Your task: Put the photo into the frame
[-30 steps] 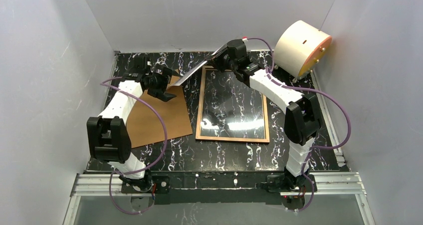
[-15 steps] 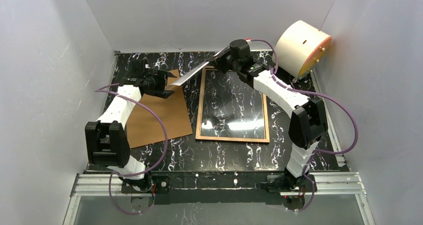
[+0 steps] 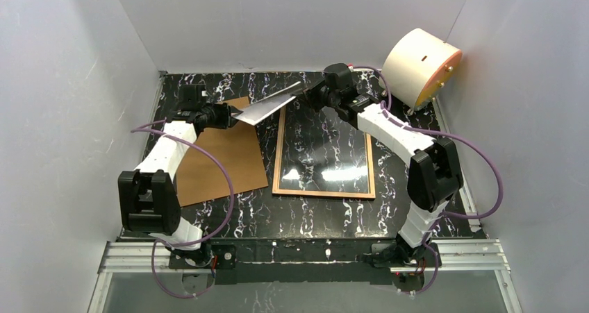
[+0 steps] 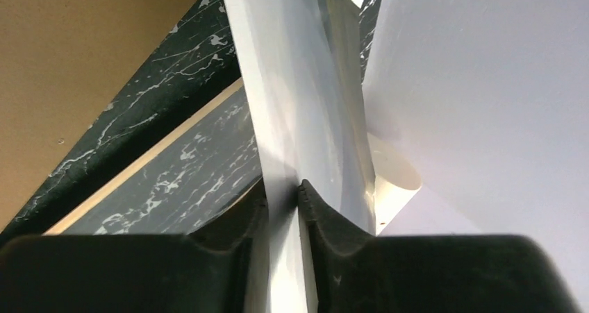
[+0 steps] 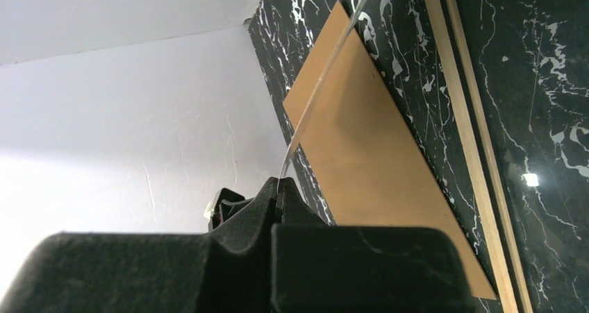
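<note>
- Photo [image 3: 267,107] mid-air, upper centre, pale side up
- left claw [image 3: 235,116] pinching one end, right claw [image 3: 304,92] pinching the other
- frame [image 3: 324,191] flat on bench [image 3: 312,212], centre

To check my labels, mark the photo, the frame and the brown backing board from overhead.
photo [image 3: 267,107]: top external view, middle of the raised sheet.
frame [image 3: 278,153]: top external view, its left wooden rail.
backing board [image 3: 222,157]: top external view, its bare brown middle.

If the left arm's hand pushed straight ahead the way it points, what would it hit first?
Likely the right gripper, pinching the far end of the photo; depth is unclear.
</note>
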Controlling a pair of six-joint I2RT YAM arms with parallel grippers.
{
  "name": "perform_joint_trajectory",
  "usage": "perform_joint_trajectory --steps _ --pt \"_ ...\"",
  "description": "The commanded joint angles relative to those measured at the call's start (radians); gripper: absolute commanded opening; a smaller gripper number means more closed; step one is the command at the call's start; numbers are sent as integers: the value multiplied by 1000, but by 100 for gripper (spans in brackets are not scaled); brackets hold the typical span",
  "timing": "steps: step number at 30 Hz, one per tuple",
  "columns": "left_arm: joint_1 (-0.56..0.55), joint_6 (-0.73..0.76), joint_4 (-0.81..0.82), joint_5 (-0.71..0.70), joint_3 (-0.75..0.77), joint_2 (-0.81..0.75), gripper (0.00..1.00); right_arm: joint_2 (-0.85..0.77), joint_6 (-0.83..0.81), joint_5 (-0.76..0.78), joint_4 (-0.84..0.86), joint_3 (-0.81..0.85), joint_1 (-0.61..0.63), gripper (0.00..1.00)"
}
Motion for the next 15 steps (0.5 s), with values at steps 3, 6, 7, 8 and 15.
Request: perform_joint_trajectory --steps 3,6,7,8,15 --pt "6 -16 47 -22 21 -42 2 -58 18 -18 6 4 0 20" --pt "8 5 90 -4 35 -24 0 -78 21 -13 -20 -6 1 43" --pt "7 21 99 1 53 -13 0 -89 21 -11 -22 -17 -1 50" --pt "6 46 100 9 75 2 0 -101 19 -11 -23 -29 1 56" --pt "7 315 44 90 269 94 0 -245 -184 -21 51 -124 -4 76"
